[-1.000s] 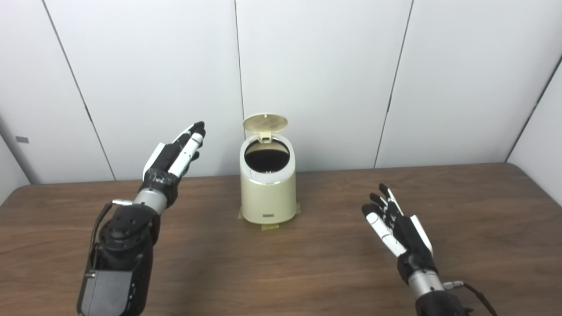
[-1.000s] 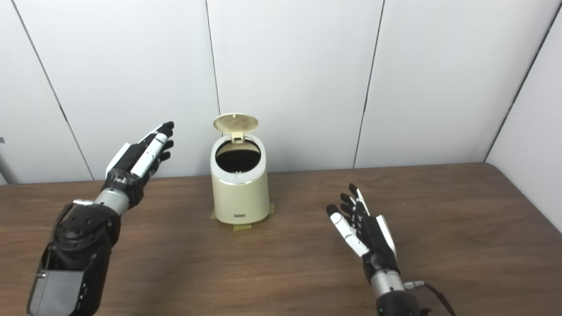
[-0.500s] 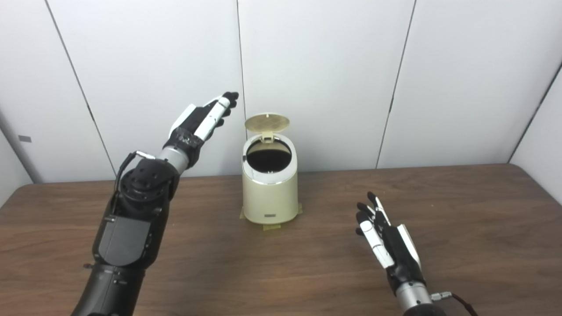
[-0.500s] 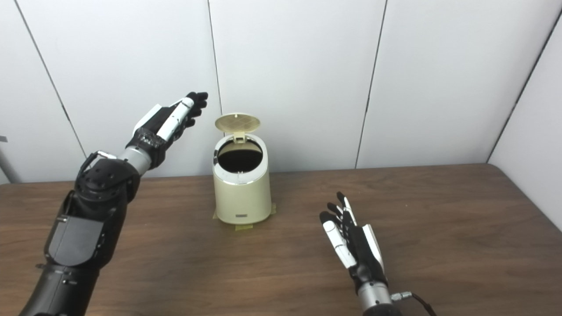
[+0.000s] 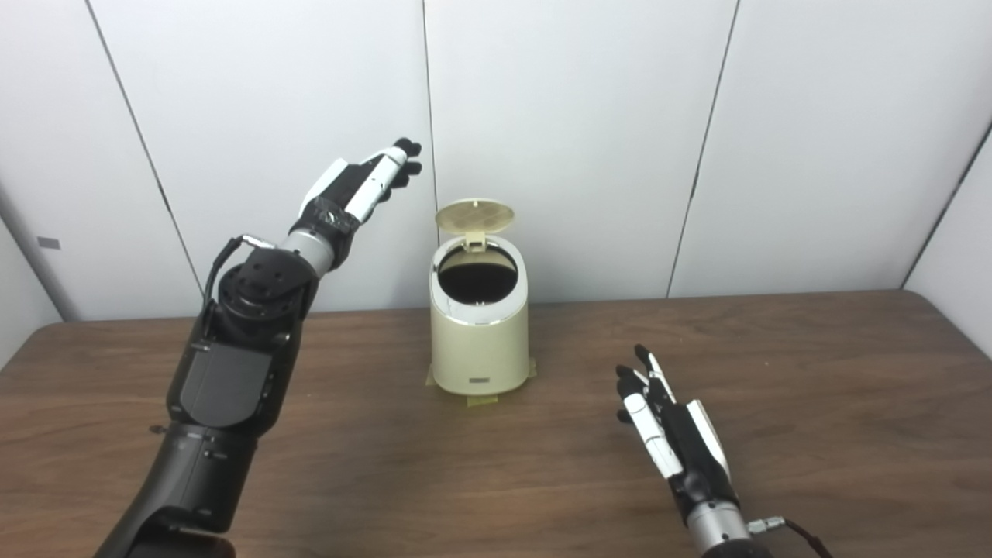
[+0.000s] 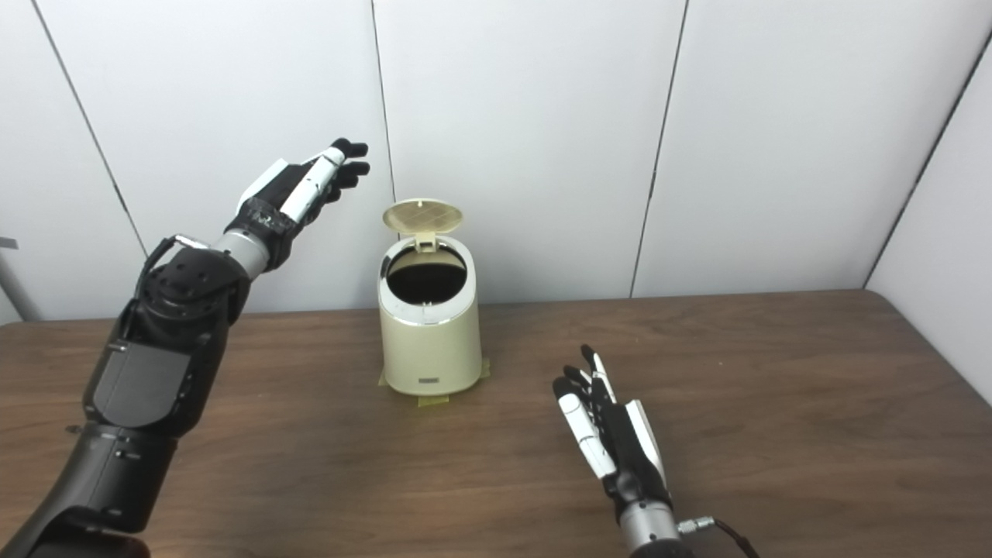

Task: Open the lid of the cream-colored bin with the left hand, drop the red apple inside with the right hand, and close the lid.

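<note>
Left hand: the left hand (image 5: 364, 177) has gone up a little in the last second; it was to the left of the bin, about level with the lid, and now it is high, above and to the left of the lid; its fingers are stretched out and it holds nothing; it does not touch the lid
Right hand: the right hand (image 5: 670, 422) has slid back a little toward the robot; it hangs low over the table (image 5: 814, 387), well apart from the bin; its fingers are spread and it holds nothing
Bin: the cream-colored bin (image 5: 480, 341) stands in the same place at the back of the table, on bits of tape; its mouth is open and dark inside
Lid: the lid (image 5: 474, 216) stands up at the back of the bin, the same as before
Apple: no red apple can be seen on the table or in either hand; it may be inside the bin already, but the dark hole hides that
What it means: opening looks done, and the dropping step too, most likely; the left hand seems to be lining up to push the lid down; closing is the part left
</note>
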You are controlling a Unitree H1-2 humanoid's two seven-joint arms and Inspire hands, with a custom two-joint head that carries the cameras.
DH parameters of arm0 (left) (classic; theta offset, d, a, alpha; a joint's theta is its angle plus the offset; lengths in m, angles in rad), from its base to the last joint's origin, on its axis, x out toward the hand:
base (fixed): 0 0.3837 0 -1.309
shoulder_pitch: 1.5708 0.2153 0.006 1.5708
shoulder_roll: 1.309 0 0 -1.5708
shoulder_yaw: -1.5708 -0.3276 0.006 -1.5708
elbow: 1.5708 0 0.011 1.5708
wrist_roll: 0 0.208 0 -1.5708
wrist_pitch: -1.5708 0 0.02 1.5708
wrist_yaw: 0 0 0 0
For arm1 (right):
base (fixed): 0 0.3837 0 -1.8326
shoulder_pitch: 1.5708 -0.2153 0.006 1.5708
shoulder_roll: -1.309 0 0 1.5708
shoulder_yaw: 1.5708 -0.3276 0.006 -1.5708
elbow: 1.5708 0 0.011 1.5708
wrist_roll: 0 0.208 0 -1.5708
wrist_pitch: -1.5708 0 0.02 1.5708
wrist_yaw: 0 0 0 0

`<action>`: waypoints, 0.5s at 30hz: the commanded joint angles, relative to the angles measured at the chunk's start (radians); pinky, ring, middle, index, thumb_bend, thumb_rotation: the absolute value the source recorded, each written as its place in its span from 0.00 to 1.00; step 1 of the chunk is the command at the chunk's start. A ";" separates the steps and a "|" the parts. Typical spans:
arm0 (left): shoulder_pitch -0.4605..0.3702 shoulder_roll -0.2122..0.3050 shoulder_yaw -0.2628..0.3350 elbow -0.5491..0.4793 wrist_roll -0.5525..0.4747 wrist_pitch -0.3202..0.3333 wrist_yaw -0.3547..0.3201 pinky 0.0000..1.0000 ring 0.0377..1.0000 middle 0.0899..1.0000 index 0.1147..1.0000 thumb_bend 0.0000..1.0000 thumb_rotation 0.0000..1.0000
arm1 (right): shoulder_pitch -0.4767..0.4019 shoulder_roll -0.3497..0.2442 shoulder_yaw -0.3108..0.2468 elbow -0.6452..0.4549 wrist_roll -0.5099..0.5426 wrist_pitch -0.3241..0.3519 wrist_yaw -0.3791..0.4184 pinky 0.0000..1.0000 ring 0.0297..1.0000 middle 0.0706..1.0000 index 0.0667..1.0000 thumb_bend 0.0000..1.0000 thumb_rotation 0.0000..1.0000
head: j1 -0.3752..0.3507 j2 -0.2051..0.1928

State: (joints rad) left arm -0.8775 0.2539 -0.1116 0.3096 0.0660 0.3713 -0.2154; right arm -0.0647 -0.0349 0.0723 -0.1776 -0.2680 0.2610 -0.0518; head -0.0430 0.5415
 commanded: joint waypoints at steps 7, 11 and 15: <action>-0.078 0.034 -0.089 -0.037 0.099 -0.051 -0.058 0.97 0.93 0.86 0.84 0.47 1.00 | -0.037 0.005 0.002 -0.032 -0.012 0.008 -0.003 0.77 0.87 0.88 1.00 0.50 0.96 | 0.001 0.013; -0.080 0.027 -0.104 -0.041 0.126 -0.059 -0.062 0.95 0.92 0.85 0.82 0.48 1.00 | -0.038 0.006 0.000 -0.028 -0.009 0.014 -0.004 0.78 0.88 0.88 1.00 0.53 0.95 | -0.001 0.011; -0.093 0.023 -0.120 -0.037 0.150 -0.064 -0.071 0.95 0.92 0.85 0.82 0.47 1.00 | -0.042 0.009 -0.002 -0.027 -0.012 0.020 -0.008 0.79 0.87 0.88 1.00 0.52 0.96 | -0.003 0.018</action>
State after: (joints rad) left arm -0.8905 0.2717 -0.2376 0.2999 0.2010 0.3360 -0.2885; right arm -0.0665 -0.0322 0.0736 -0.1770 -0.2754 0.2935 -0.0518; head -0.0460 0.5584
